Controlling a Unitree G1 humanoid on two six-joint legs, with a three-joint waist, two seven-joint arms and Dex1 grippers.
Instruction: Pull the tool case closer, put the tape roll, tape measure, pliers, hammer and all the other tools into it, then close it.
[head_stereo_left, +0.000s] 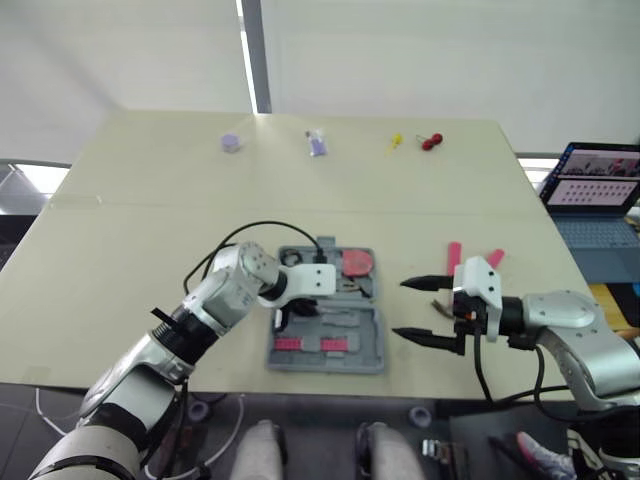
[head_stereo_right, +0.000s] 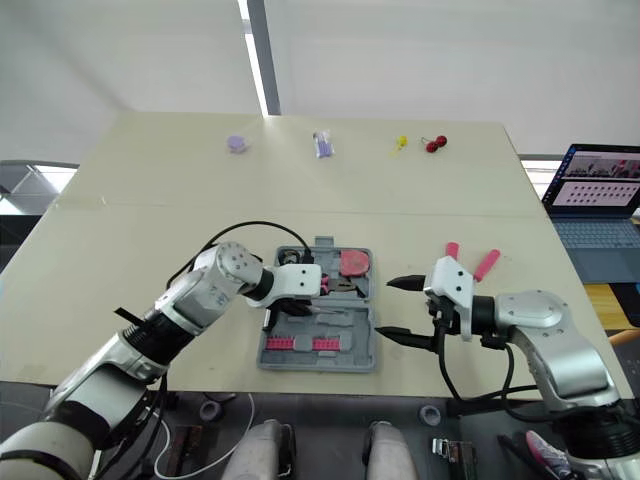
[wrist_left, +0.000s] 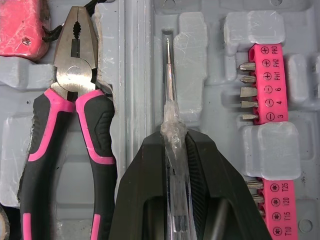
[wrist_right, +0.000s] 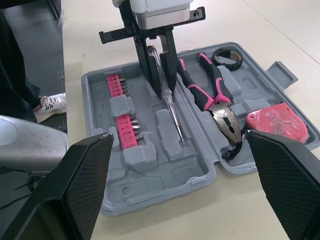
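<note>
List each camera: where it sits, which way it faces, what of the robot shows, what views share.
Eye views: on the head, facing forward and down over the table; both arms show, left gripper at the tool case, right gripper open beside it.
Left wrist view: on the left wrist, looking down into the case; its fingers clamp a screwdriver beside pliers.
Right wrist view: on the right wrist, facing the case sideways; its spread fingers show.
Shared: every view shows the case; both wrist views, the screwdriver and pliers.
</note>
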